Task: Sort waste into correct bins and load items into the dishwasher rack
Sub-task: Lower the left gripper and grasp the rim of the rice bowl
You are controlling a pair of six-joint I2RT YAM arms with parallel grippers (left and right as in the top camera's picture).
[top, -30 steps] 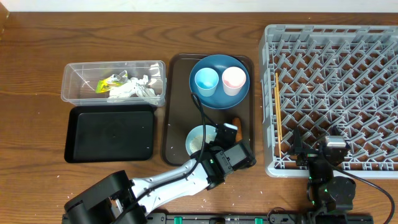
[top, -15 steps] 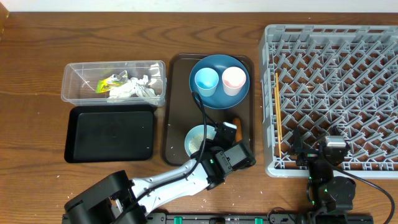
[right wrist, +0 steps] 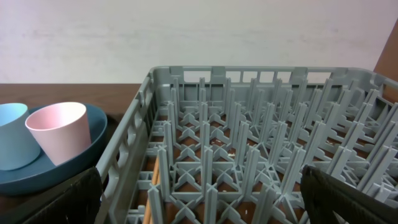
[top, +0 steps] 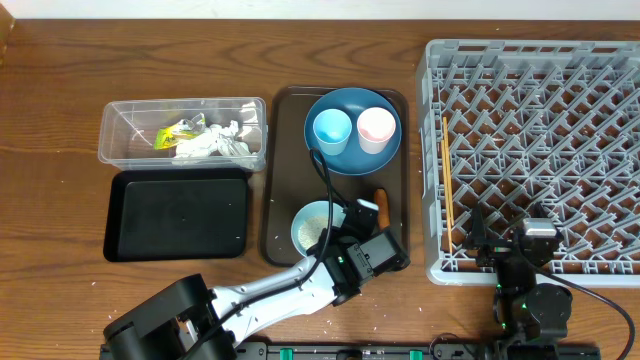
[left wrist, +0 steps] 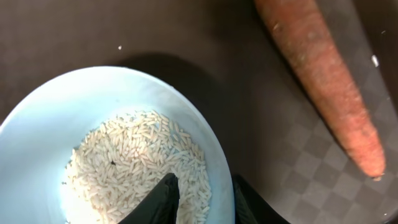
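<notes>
Left gripper (left wrist: 204,190): narrow, jaws pinching the rim of the bowl (left wrist: 56,124) at its 3 o'clock, with rice (left wrist: 137,162) inside. Carrot (left wrist: 323,93) lies apart at the bowl's 2 o'clock, on the tray (top: 285,160). Right gripper (right wrist: 199,202): wide, empty, facing the rack (right wrist: 249,124).

We find the rack (top: 530,150) at the table's (top: 60,290) right edge. The serving tray (top: 285,170) sits mid-table, just left of it. At the tray's far end the plate (top: 352,162) carries the left cup (top: 332,130) and the right cup (top: 376,128) side by side. At its near end the bowl (top: 310,228) holds rice (left wrist: 137,155), with the carrot (top: 381,205) just to its right. Further left the tub (top: 125,125), holding tissue (top: 215,143) and wrapper (top: 175,133), stands behind the shallow tray (top: 180,215).
</notes>
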